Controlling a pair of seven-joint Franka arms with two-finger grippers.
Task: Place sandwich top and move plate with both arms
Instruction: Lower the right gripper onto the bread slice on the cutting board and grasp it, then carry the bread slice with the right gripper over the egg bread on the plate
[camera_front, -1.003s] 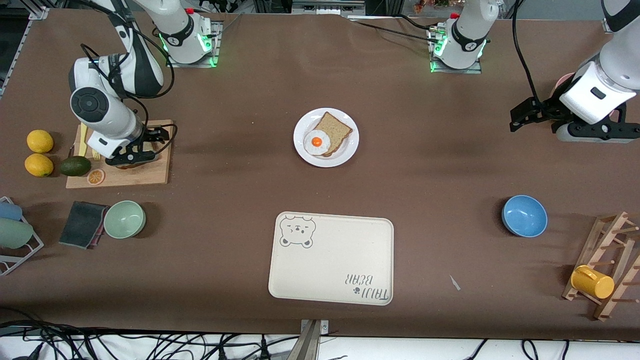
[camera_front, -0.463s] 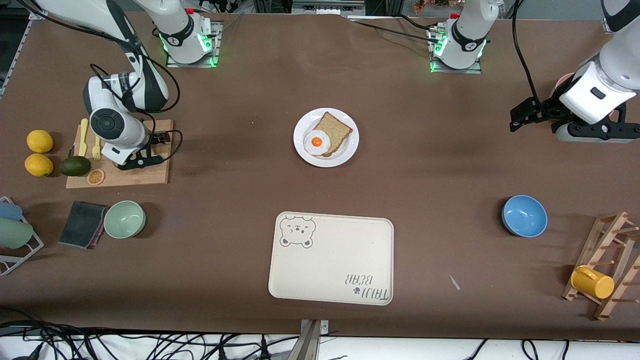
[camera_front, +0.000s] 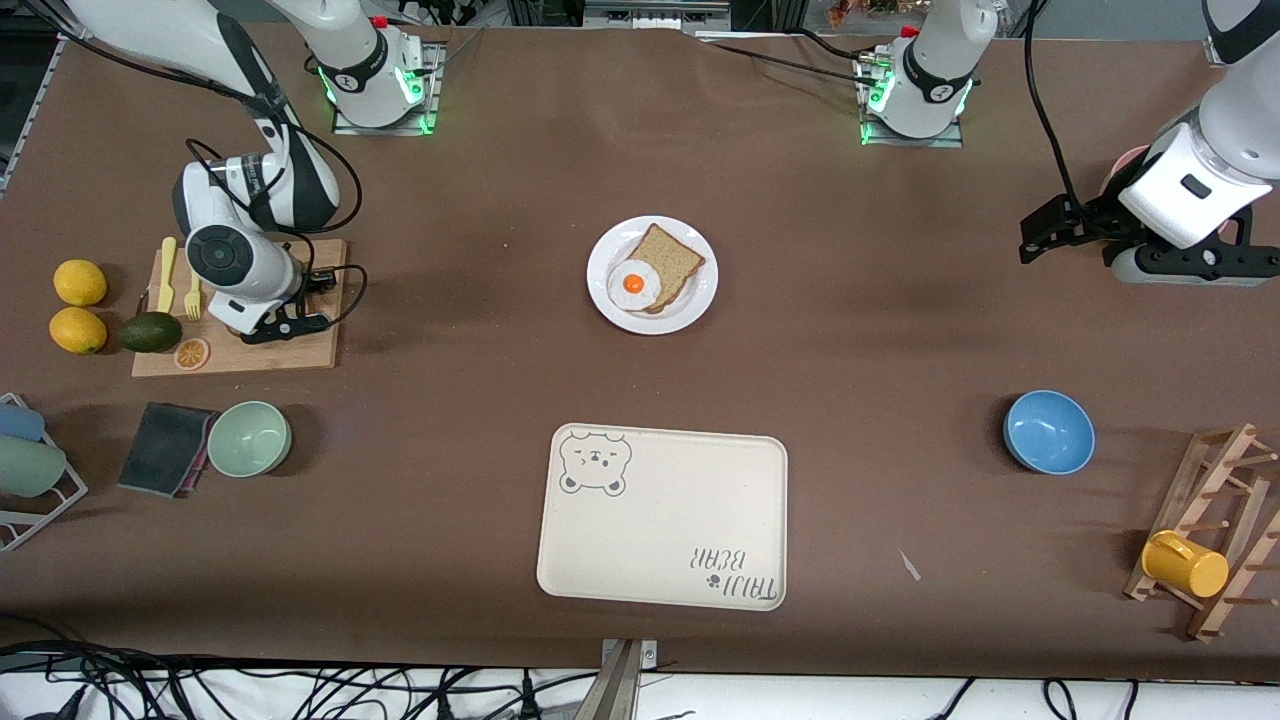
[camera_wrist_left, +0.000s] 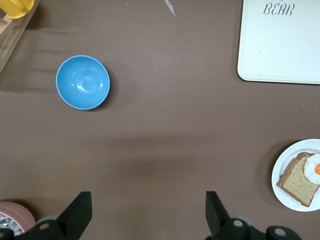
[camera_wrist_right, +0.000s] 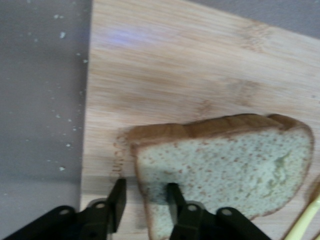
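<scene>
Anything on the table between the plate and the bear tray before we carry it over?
No. In the front view only bare brown tabletop lies between the plate and the bear tray.

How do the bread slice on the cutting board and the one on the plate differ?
The board slice is paler, while the plate slice is darker tan. The board slice has the right pincer closing over its edge, one finger on top; the plate slice lies untouched. The plate slice carries a fried egg; the board slice is bare. Both are speckled with brown crusts.
</scene>
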